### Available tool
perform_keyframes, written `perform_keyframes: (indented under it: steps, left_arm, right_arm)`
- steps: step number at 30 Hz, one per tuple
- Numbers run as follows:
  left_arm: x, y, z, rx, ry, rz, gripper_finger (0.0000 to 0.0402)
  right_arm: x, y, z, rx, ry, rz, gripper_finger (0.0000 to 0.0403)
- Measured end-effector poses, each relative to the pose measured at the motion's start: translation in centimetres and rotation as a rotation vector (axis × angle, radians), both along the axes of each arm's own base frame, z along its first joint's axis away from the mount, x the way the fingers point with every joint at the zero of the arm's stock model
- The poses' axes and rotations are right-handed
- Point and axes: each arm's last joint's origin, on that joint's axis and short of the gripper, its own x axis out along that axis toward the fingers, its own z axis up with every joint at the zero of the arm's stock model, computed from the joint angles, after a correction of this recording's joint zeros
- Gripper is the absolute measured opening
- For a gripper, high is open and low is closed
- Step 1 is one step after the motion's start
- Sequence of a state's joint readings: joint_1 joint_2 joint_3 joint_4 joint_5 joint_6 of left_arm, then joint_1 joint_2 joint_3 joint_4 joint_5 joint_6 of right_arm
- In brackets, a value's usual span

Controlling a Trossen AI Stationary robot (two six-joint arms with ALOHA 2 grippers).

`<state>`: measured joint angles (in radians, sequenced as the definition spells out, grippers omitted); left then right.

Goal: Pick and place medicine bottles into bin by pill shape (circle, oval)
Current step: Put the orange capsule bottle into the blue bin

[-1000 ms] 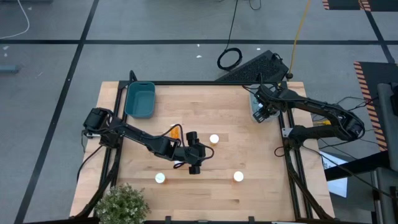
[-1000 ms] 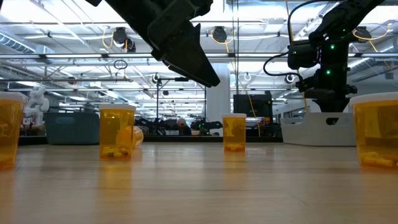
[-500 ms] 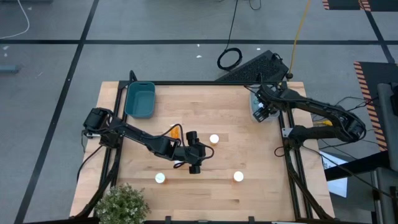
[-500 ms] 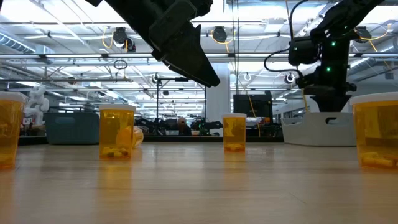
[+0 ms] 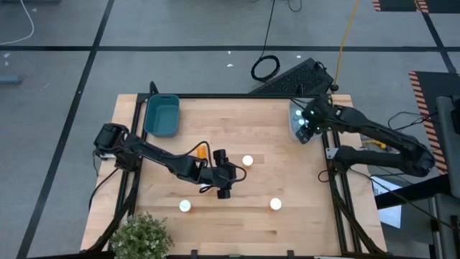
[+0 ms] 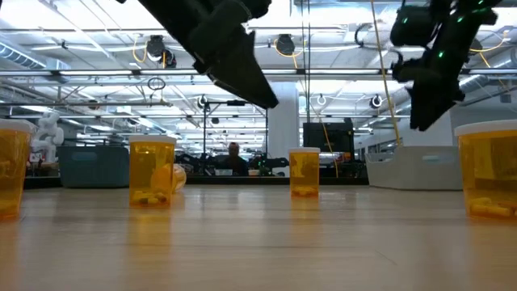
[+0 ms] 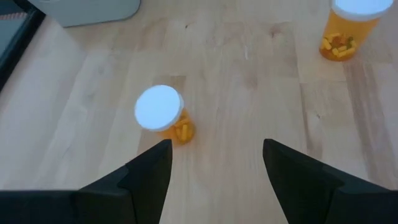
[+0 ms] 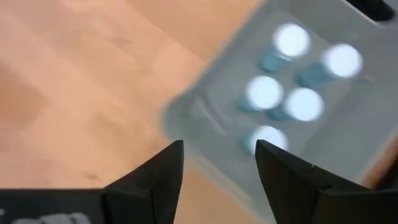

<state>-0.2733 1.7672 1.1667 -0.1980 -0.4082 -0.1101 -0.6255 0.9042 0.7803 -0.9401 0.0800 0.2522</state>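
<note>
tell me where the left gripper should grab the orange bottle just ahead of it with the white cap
Grip the orange bottle around its cylindrical body just under the white cap, coming straight down from above. It stands upright with bare table all around, so the left gripper, already open, can probably straddle it from either side. The round body offers no preferred angle.

Four orange plastic medicine bottles with round white caps stand upright, apart, on the wooden bench: one mid-bench (image 5: 247, 160), three nearer the front (image 5: 185, 206) (image 5: 275, 204). A fifth orange bottle (image 5: 203, 152) lies tipped over. Five pale-blue capped bottles (image 8: 302, 103) stand clustered in the grey bin (image 8: 373, 112).
</note>
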Motion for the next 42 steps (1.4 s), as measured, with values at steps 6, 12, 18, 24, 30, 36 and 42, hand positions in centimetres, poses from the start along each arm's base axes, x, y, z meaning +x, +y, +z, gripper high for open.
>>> perform_keyframes:
  steps: [6,12,18,24,30,36,42]
  left_arm:
    - [-2.2,0.9,2.2,0.030,0.059,0.049,0.0253]
    - [-4.3,3.8,4.3,-0.035,0.106,0.210,0.0253]
    - [-5.9,8.5,4.2,-0.203,0.222,0.468,0.0253]
    - [-6.9,12.9,2.7,-0.324,0.330,0.779,0.0253]
    - [-6.8,14.5,1.1,-0.418,0.373,0.930,0.0253]
    - [-6.2,13.9,-0.4,-0.456,0.411,0.988,0.0263]
    - [-5.9,12.8,-0.8,-0.478,0.398,1.039,0.0302]
  right_arm:
    - [0.1,3.0,2.3,-0.092,-0.226,0.174,0.0194]
    - [0.6,5.1,4.2,-0.255,-0.397,0.356,0.0194]
    - [1.2,6.2,4.4,-0.398,-0.399,0.467,0.0194]
    - [1.3,6.5,4.6,-0.423,-0.410,0.518,0.0194]
    - [1.3,6.5,4.6,-0.429,-0.403,0.530,0.0194]
    - [1.3,6.5,4.6,-0.450,-0.387,0.562,0.0194]
    - [1.3,6.5,4.6,-0.456,-0.385,0.568,0.0194]
